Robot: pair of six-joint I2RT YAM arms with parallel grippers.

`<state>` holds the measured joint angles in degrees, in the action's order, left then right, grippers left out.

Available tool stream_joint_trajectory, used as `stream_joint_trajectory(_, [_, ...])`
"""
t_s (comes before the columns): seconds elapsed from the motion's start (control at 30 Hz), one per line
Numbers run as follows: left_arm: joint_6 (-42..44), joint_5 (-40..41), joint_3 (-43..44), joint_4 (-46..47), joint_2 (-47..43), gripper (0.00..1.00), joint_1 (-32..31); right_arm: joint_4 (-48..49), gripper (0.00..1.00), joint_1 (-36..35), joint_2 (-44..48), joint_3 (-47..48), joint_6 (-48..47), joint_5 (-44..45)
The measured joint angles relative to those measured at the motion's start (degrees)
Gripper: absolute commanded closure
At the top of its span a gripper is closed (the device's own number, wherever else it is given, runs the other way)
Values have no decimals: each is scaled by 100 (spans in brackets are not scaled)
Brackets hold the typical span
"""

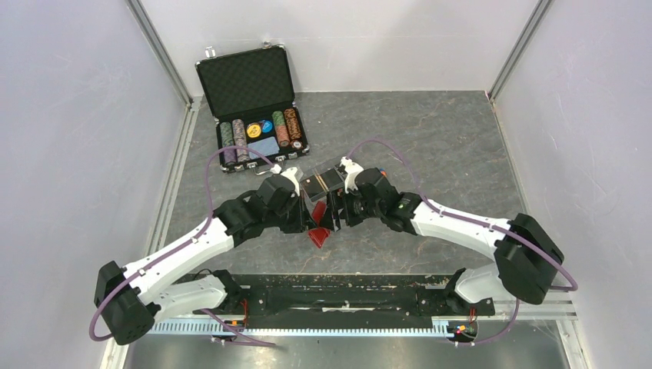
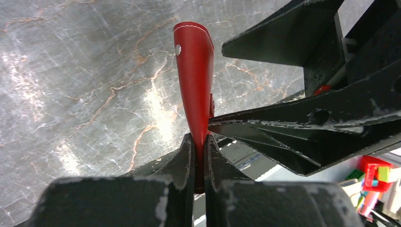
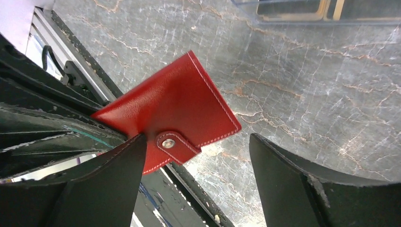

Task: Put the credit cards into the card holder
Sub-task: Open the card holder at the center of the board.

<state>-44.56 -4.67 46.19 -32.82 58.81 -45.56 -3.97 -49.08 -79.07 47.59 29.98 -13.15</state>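
Grey marbled table [image 1: 461,154] is sitting between white walls [image 1: 61,115]; left gripper [image 2: 198,142] is pinching the red wallet [image 3: 175,109], right gripper [image 3: 197,142] is gaping wide at the wallet, and a clear plastic tray is lying just behind the wallet.

White-and-black arms [image 1: 192,246], purple cables [image 1: 209,188]

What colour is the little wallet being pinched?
The wallet is red with white stitching; clearest in the right wrist view.

clear plastic tray cut off at the top edge; near end of the red wallet [image 2: 195,71] hidden inside the left gripper [image 2: 198,144].
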Motion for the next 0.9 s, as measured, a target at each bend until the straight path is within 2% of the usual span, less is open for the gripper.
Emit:
stream_joint_trajectory(0.23, [7,310,37,-146,118,98,-162,-76,52,-140,-396,116,96,26])
stream_joint_trajectory(0.4, [4,505,37,-142,120,98,-195,-321,63,-260,-553,422,7,216])
stream_joint_trajectory(0.73, [-48,568,35,37,0,98,-221,-1425,65,-313,-822,647,-352,1462])
stream_joint_trajectory(0.8, [-81,566,35,92,-39,98,-221,-1537,62,-315,-822,647,-407,1620])
stream_joint_trajectory(0.9, [-136,566,33,181,-68,98,-221,-1600,51,-291,-750,603,-450,1744])
